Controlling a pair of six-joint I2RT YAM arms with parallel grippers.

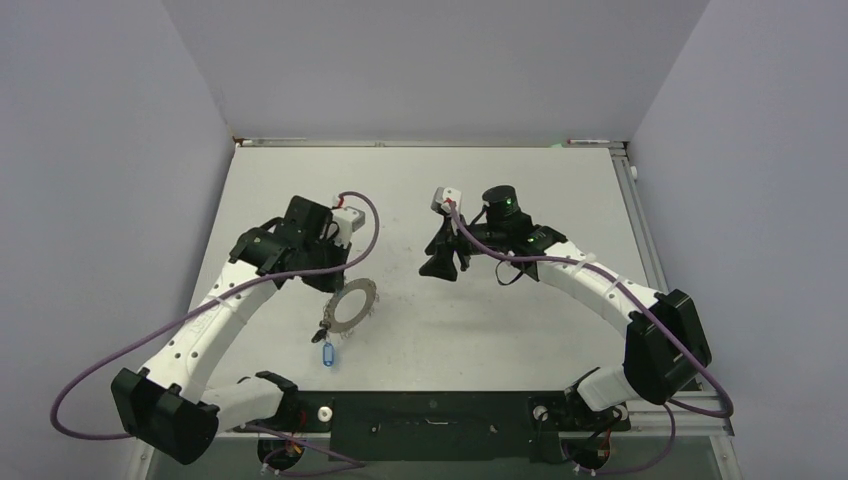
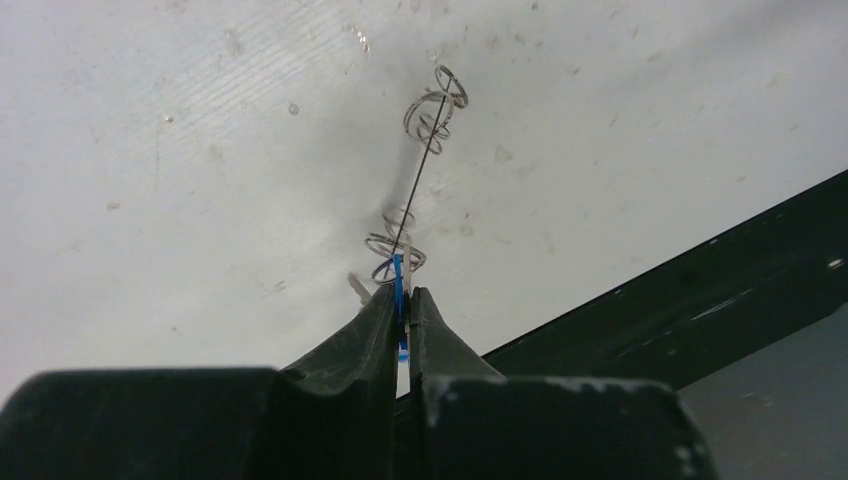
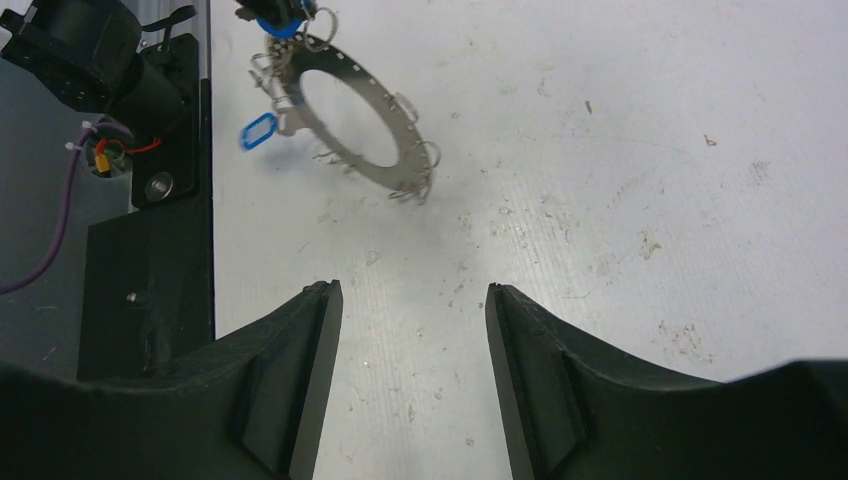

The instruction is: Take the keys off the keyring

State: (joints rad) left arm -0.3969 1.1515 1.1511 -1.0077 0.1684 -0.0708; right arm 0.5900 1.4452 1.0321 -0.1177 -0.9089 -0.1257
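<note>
Toward the near edge of the table (image 1: 540, 190), left of its middle: the keyring (image 3: 375, 95), one only, tilted, one rim raised and the opposite rim low over the surface. Touching there or not: cannot tell. Shows in the left wrist view only edge-on, as a thin dark line with wire loops (image 2: 437, 100) bunched at both ends.

At the raised rim, the left gripper (image 2: 403, 295): fingers pressed together on a blue key (image 2: 398, 272), with just a sliver of blue visible between the pads and the rest hidden. Hard to pick out from above, lost among dark bits at the ring's rim toward the left edge.

On the side of the ring facing the near edge, just beside the rim: a second blue key (image 1: 328, 353), an open blue outline. Hung from a loop. Makes two blue heads in all. Anything else on the loops: too small and tangled to count.

Near the middle of the surface, well apart from the ring toward the right edge: the right gripper (image 3: 410, 290), fingers spread wide over bare table. Cut off at the bottom of its own view, only the two inner faces showing.
</note>
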